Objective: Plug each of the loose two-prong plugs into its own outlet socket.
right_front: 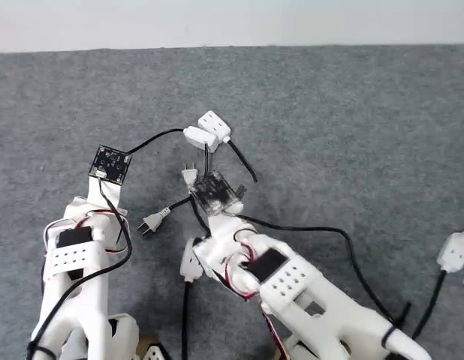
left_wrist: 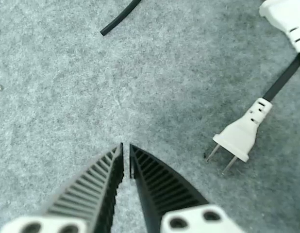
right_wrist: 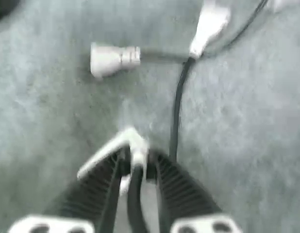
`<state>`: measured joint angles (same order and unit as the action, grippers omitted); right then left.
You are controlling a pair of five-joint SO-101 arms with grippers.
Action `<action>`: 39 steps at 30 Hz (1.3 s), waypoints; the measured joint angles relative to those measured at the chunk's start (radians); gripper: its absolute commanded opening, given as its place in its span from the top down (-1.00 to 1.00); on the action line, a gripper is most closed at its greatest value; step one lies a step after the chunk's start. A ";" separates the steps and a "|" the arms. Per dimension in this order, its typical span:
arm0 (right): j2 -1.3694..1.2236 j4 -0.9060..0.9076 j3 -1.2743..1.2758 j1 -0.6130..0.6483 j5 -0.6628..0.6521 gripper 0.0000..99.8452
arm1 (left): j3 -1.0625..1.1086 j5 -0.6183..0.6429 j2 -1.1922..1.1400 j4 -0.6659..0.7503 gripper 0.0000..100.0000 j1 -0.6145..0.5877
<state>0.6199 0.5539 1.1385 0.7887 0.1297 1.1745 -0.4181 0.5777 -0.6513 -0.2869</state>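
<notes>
A loose white two-prong plug (left_wrist: 240, 138) lies on the grey carpet beside my left gripper (left_wrist: 125, 146), which is shut on nothing and hovers over bare carpet. From above, this plug (right_front: 153, 220) sits between the two arms. My right gripper (right_wrist: 135, 158) is shut on a white connector on a black cable; another white plug (right_wrist: 133, 145) lies free ahead of it with its prongs pointing away. Just beyond it lie two white outlet sockets (right_front: 214, 124) (right_front: 200, 137) on black cables.
Another white piece (right_front: 456, 251) sits at the right edge. Black cables (right_front: 344, 244) cross the carpet. A loose cable end (left_wrist: 120, 18) and a white plug body (left_wrist: 286, 14) lie ahead of the left gripper.
</notes>
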 measured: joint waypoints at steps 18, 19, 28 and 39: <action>-0.181 0.028 -0.138 0.041 -0.058 0.69 | 0.000 0.000 0.000 0.000 0.97 0.000; -0.186 0.051 -0.149 0.055 -0.025 0.68 | 0.000 0.000 0.000 0.000 0.97 0.000; -0.186 0.138 -0.250 0.140 0.287 0.56 | 0.000 0.009 0.000 0.000 0.97 -0.028; -0.508 0.245 -0.442 0.161 0.433 0.47 | 0.000 0.015 0.000 0.006 0.97 -0.035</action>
<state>0.1120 0.7994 0.6966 0.9498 0.5623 1.1745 -0.4028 0.5777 -0.6452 -0.3222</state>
